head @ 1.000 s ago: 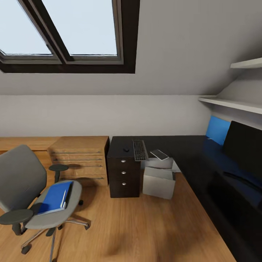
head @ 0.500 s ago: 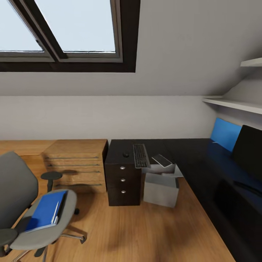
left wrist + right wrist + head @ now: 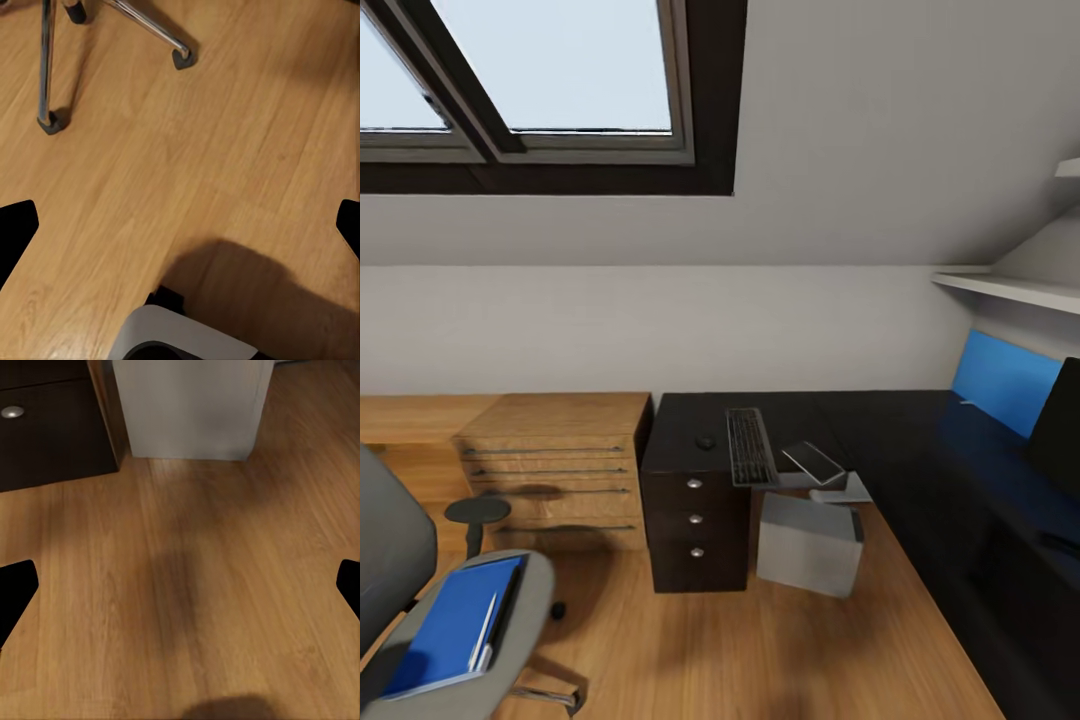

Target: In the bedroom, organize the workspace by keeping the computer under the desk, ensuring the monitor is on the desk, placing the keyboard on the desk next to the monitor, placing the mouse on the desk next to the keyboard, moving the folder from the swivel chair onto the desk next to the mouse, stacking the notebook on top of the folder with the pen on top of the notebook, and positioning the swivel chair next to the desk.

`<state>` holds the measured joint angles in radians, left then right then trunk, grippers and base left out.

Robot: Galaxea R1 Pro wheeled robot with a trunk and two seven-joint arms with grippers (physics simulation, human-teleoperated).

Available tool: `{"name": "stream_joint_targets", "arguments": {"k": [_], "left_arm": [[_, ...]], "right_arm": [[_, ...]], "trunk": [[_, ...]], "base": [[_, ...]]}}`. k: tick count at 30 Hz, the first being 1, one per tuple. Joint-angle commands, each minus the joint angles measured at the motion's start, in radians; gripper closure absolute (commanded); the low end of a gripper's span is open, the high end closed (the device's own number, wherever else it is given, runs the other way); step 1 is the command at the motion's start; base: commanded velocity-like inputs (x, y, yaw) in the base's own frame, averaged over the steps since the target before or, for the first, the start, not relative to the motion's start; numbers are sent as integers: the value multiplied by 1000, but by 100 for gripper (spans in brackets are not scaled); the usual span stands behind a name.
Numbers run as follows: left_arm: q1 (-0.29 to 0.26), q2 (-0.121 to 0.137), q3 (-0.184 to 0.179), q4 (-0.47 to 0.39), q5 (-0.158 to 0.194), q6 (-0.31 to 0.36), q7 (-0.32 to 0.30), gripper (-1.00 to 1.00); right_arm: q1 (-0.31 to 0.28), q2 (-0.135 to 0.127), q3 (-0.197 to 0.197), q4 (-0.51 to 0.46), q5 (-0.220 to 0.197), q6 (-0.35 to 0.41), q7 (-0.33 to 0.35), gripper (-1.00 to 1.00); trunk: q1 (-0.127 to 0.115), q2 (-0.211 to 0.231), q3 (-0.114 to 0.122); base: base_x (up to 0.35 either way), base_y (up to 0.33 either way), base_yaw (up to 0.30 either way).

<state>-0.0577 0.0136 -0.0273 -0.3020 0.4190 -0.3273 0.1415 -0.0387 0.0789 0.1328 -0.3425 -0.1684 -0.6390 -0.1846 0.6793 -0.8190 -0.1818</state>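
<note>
Currently, the keyboard and mouse are found on the desk, the computer under it. The folder is left on the swivel chair, pen on top. Both grippers' jaws are spread apart, nothing held.
</note>
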Motion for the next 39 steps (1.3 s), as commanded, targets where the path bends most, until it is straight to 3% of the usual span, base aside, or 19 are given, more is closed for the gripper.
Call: {"name": "stream_joint_targets", "arguments": {"k": [1,12,22,30,39], "left_arm": [[-1,0,-3,0,1,-2,4,-100],[0,1,-2,0,1,-3,4,-100],[0,0,-1,-10,3,-8,4,-100],[0,-20,0,-12,3,-9,9,-100],[0,-25,-2,-11,3,2,9,-100]], "right_arm": [[-1,-1,9,0,-10,-4,-4,-100],[-1,-1,8,0,-10,-4,-4,-100],[-1,-2,8,0,-10,-4,-4,-100],[-1,-3,8,0,-10,-8,-4,-100],[-1,-3,6,-1,-13,-8,-5,-100]], "trunk": [[1,-1,-1],[1,-1,-1],[1,-1,-1],[31,-57,-26],[66,-120,-55]], "base": [[327,0,0],[323,0,0],[50,0,0],[4,0,0],[0,0,0]]}}
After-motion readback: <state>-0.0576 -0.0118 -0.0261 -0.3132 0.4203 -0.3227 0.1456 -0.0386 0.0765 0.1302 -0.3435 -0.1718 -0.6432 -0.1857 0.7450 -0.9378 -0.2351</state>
